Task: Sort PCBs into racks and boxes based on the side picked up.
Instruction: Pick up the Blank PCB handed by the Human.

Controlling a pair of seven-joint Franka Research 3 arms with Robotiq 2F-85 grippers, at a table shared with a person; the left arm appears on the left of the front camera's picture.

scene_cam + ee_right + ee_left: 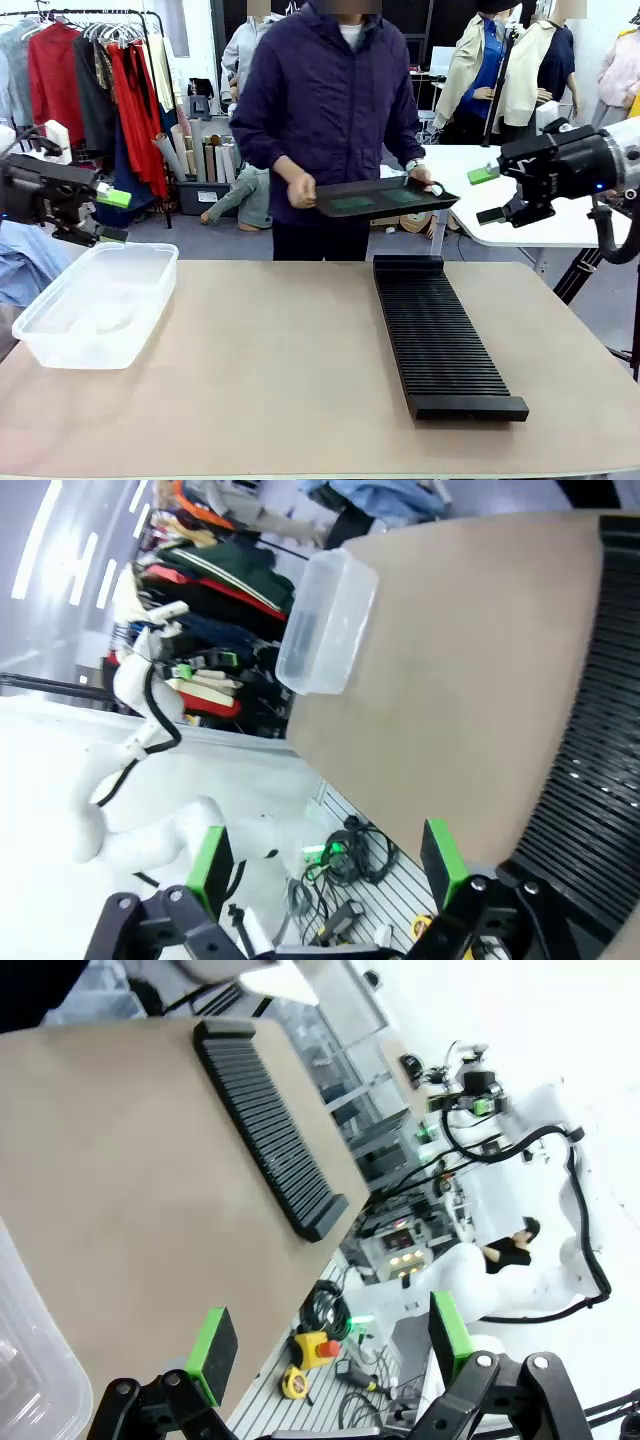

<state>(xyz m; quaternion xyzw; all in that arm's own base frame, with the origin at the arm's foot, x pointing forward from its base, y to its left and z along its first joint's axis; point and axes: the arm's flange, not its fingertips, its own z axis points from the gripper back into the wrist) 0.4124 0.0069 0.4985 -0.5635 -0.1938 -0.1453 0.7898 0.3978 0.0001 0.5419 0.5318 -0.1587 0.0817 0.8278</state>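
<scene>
Boards (pixel 352 203) for sorting, two green ones, lie flat on a dark tray (pixel 379 199). A person (pixel 330 110) holds the tray in both hands beyond the far edge of the tabletop (pixel 270 370), lifted clear of it. Which face each board shows is too small to tell. The long black slotted rack (pixel 440 335) lies on the right half of the tabletop, running from the far edge toward the robot, and its slots look bare. The clear plastic tub (pixel 80 345) sits at the left edge, well apart from the rack, with nothing in it that I can make out.

My reading is that the task stands at its very start: the supply is being offered and no board has been placed. The next move calls for the tray to come within reach. One arm would then go to a board, take it by an edge and note which face is up, since that should decide between rack and tub.

Left jaws hang raised near the tub's far rim, spread wide, with nothing between the green pads (pixel 212 1355) and touching nothing. Right jaws hover off the far right of the tabletop. In the front view they appear beside the tray's right end but apart from it, and they are equally wide and empty.
</scene>
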